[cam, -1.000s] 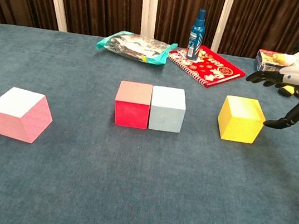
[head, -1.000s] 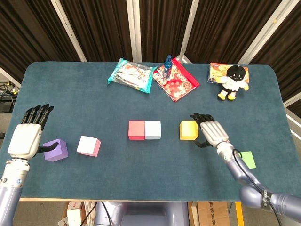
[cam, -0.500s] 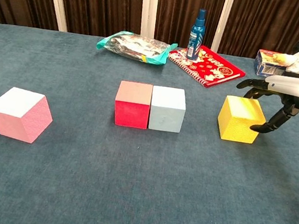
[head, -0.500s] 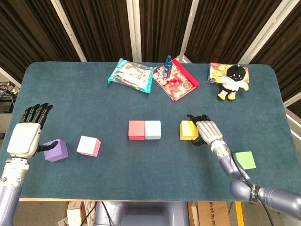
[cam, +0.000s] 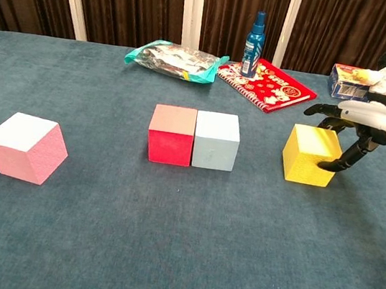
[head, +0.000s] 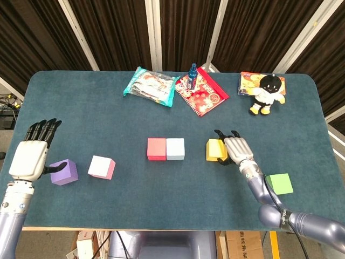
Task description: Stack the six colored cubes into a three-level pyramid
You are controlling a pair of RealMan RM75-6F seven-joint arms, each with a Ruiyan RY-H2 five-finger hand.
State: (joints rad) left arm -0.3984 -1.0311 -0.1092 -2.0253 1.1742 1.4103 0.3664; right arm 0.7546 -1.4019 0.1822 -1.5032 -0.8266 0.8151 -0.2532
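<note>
A red cube (head: 156,149) and a light blue cube (head: 175,148) sit side by side, touching, at the table's middle. To their right stands a yellow cube (cam: 311,156). My right hand (cam: 360,122) arches over its far right corner, fingers spread above the back edge and thumb against its front face. A green cube (head: 280,183) lies near the front right edge. On the left are a pink cube (head: 101,167) and a purple cube (head: 64,171). My left hand (head: 29,156) hovers flat and open just left of the purple cube.
Along the back of the blue-clothed table (head: 161,210) lie a teal snack bag (head: 150,85), a blue spray bottle (head: 192,72) on a red booklet (head: 205,94), and a plush toy (head: 267,91) on a colourful box (head: 249,82).
My right hand has moved left to the yellow cube, and its thumb now meets the cube's front face. The left hand and the other cubes have stayed put.
</note>
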